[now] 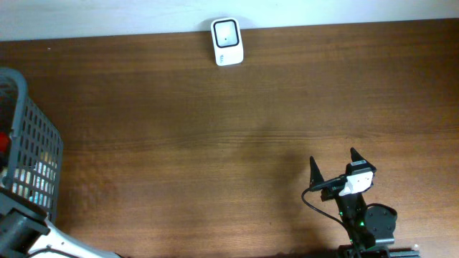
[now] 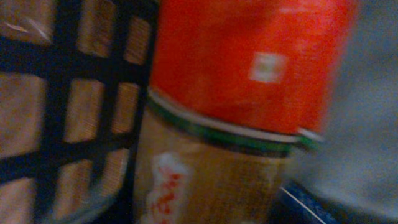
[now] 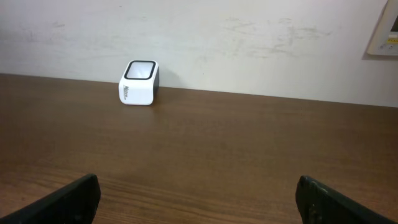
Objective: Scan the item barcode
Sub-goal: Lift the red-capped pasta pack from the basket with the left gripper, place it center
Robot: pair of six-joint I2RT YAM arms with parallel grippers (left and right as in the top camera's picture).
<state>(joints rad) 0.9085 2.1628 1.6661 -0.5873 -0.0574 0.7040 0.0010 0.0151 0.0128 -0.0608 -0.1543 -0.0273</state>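
overhead, you see the scanner (image 1: 227, 42) at the far edge of the worktop (image 1: 215, 143) and the right tool (image 1: 332, 158) wide open, empty; left wrist, a blurred red-and-tan packet (image 2: 236, 93) inside the basket (image 2: 59, 62), left tool hidden, state untellable; right wrist, scanner ahead.

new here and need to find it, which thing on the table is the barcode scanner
Follow the brown wooden table to its far edge, by the pale wall. The scanner sits there alone: a small white box with a dark square window, unlike the grey mesh basket at the left edge.
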